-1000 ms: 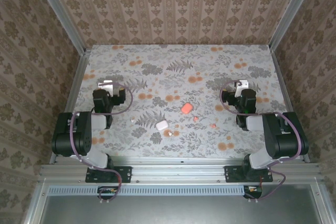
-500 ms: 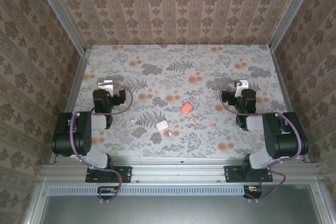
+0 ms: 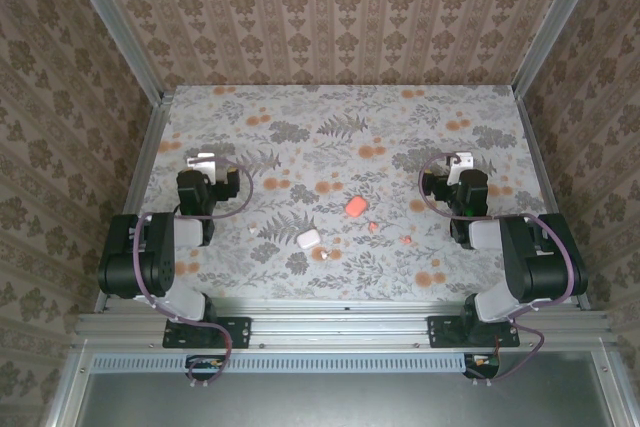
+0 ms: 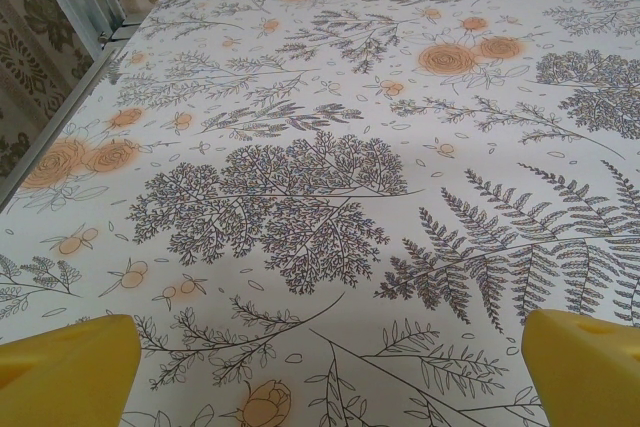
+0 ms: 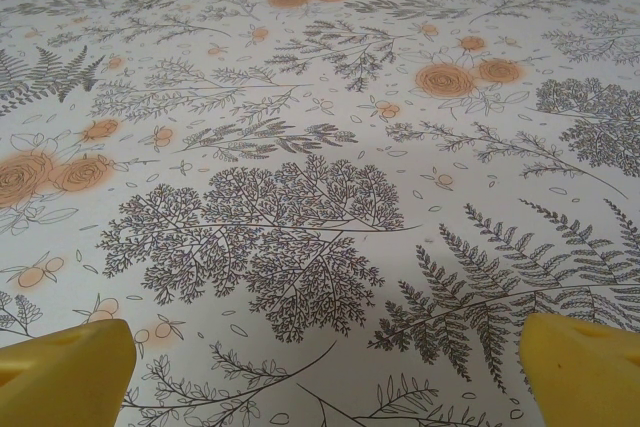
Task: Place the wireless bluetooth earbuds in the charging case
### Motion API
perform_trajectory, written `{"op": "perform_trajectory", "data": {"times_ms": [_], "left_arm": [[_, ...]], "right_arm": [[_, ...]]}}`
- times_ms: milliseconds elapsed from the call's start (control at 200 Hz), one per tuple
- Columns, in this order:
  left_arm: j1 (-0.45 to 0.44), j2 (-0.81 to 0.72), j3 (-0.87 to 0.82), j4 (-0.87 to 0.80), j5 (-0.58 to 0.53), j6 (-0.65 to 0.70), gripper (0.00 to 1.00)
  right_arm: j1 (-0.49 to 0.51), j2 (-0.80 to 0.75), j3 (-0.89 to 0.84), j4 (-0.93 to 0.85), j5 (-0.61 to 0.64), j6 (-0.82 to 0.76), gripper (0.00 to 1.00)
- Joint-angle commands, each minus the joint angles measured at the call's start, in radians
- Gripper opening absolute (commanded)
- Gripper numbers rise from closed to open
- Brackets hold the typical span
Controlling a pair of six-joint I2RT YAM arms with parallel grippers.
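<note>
Roughly: earbuds [image 3: 373,226] btwn wide-spread L pincer [image 3: 203,161] & R pincer [image 3: 460,160], well apart.

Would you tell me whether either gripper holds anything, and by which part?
Nothing is held: the left gripper and right gripper both stand open above the tablecloth.

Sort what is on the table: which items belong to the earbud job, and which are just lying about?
Belong to the job: coral-pink case; white case; coral-pink earbuds; white earbuds, tiny, so less sure.
Just surroundings: floral tablecloth; wallpapered walls; aluminium frame.
</note>
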Motion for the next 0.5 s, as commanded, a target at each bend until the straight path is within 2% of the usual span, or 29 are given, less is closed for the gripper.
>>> {"op": "perform_trajectory", "data": {"times_ms": [0,90,185,245,320,420,495], "left_arm": [[0.009,-0.021,-0.010,-0.005,0.018,0.019,1.00],[0.004,-0.035,-0.008,-0.020,0.056,0.046,0.99],[-0.026,-0.106,0.028,-0.145,0.008,0.062,0.97],[-0.046,-0.162,0.057,-0.230,-0.032,0.074,0.96],[-0.089,-0.242,0.114,-0.383,-0.091,0.064,0.96],[-0.124,-0.323,0.203,-0.573,-0.041,-0.042,0.94],[-0.163,-0.336,0.309,-0.770,-0.013,-0.132,0.91]], "right_arm": [[0.005,0.012,0.022,0.028,0.000,0.010,1.00],[0.005,0.013,0.023,0.024,0.000,0.010,1.00],[0.006,-0.006,0.025,0.012,0.031,0.020,1.00],[0.005,-0.055,0.048,-0.063,0.043,0.027,1.00],[0.007,-0.161,0.145,-0.328,0.027,0.044,1.00],[0.031,-0.233,0.341,-0.803,-0.008,0.083,1.00],[0.090,-0.244,0.467,-1.045,-0.013,0.051,1.00]]}}
